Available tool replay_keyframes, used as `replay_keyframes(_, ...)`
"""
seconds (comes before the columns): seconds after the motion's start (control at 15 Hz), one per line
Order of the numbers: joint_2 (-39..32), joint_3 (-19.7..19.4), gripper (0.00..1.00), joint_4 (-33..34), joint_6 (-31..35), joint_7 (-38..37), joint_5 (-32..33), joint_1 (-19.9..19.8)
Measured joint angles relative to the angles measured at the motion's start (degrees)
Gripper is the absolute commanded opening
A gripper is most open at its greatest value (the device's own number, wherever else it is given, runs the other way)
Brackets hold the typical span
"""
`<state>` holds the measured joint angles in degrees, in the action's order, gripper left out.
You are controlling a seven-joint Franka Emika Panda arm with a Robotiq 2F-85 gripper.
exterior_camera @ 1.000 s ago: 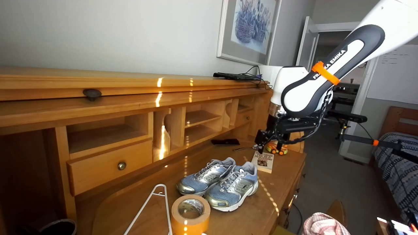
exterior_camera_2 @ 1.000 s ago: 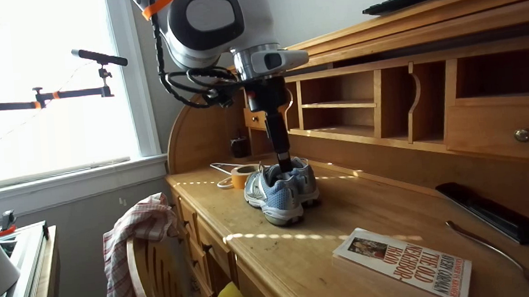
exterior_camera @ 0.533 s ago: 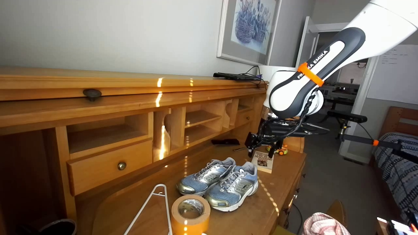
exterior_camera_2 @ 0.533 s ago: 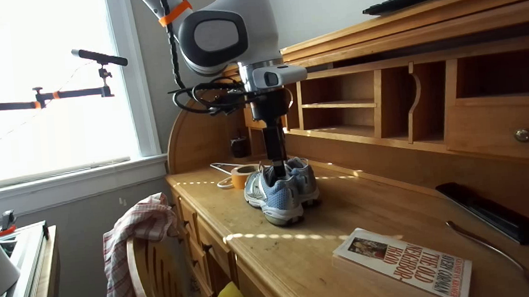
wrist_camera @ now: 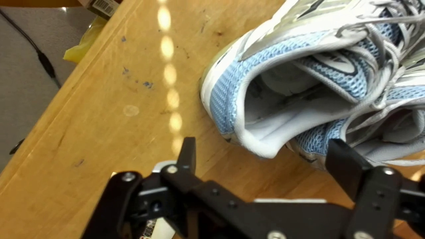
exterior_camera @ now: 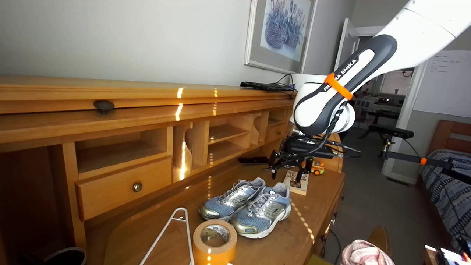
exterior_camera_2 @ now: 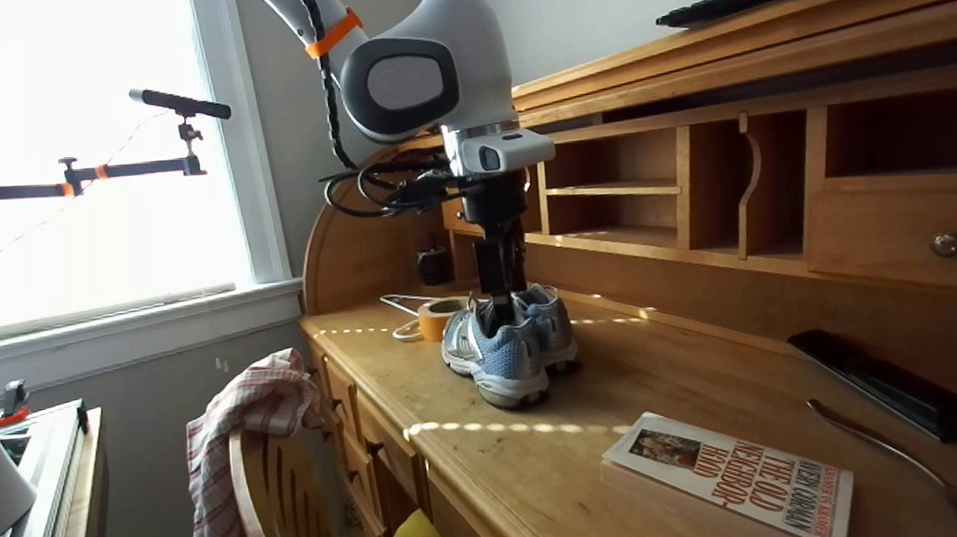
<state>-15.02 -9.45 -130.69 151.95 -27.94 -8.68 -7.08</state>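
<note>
"is the gripper (wrist_camera: 262, 142) clenched?"
"no, spread wide and holding nothing, hovering near the heels of the blue shoes (exterior_camera: 259, 217)."
"and where are they?"
"on the desk (exterior_camera_2: 595, 496), side by side, set in from its front edge."

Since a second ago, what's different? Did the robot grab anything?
The open gripper moved toward the shoes and a little down; now it hovers near their heel ends. It took hold of nothing and let nothing go. The shoes, the book and the tape roll stayed where they were.
</note>
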Motion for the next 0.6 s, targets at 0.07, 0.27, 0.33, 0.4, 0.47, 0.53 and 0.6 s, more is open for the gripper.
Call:
replay_keyframes(0.07, -0.51, 0.01, 1.00, 0.29, 0.00, -0.90, -0.29, 0.31)
replay_keyframes(0.27, -1.67, 0.12, 1.00, 0.90, 0.00, -3.19, -1.46, 1.38)
replay_keyframes(0.33, -2.00, 0.16, 1.00, 1.17, 0.00, -3.81, -1.79, 1.76)
replay_keyframes(0.4, -2.35, 0.25, 1.00, 1.48, 0.00, -4.47, -2.03, 2.07)
replay_keyframes(0.47, -2.72, 0.37, 1.00, 1.84, 0.01, -4.98, -2.19, 2.30)
replay_keyframes(0.53, -3.05, 0.45, 1.00, 2.16, 0.02, -5.43, -2.39, 2.54)
replay_keyframes(0.6, -3.40, 0.52, 1.00, 2.57, 0.08, -5.78, -2.58, 2.75)
